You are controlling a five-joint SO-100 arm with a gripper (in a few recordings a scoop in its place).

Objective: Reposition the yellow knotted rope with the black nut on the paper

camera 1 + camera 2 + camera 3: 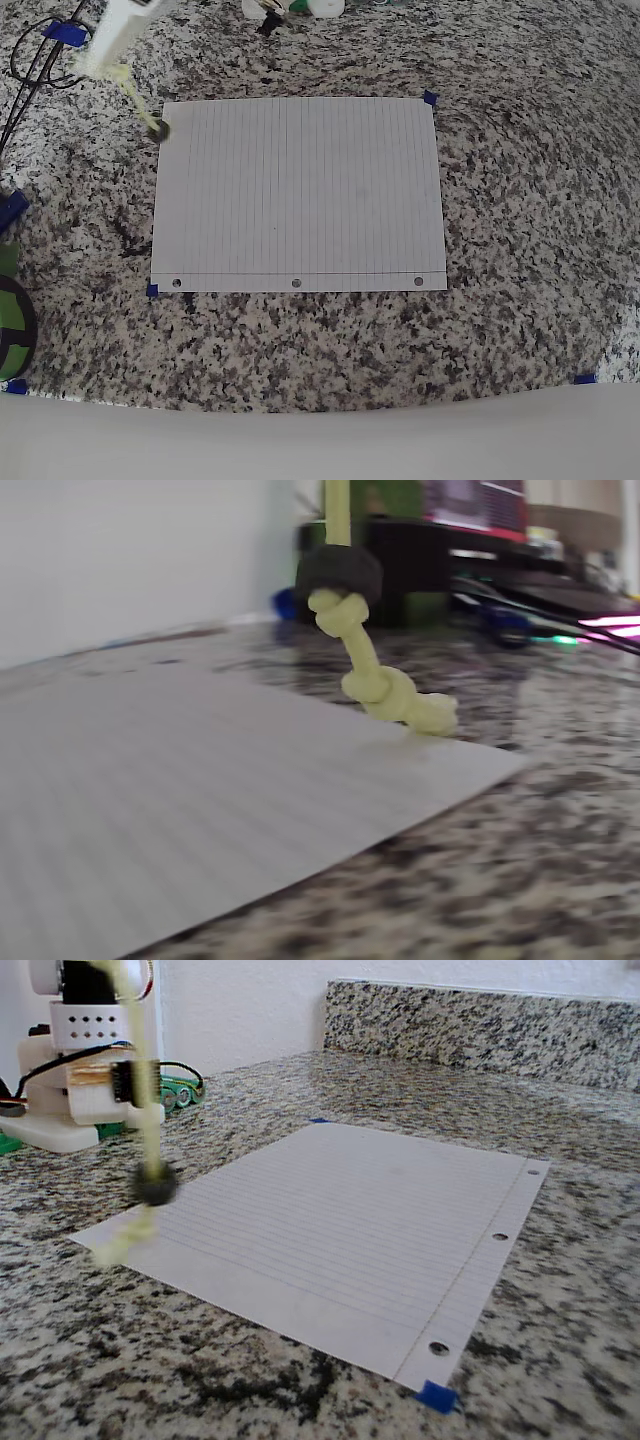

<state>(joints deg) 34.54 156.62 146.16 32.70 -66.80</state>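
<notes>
A speckled grey granite counter (520,200) with matching backsplash (480,1020) and white wall carries the white lined paper (300,190). The pale yellow knotted rope (375,675) with the black ring-shaped nut (338,572) dangles over the paper's corner, its end touching; the gripper's state cannot be made out.

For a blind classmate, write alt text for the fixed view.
A yellow rope hangs from above, a black nut threaded on it, its lower end touching the near left corner of a lined paper taped to a granite counter.

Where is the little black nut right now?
In the overhead view the black nut hangs on the yellow knotted rope at the paper's top-left corner.
</notes>
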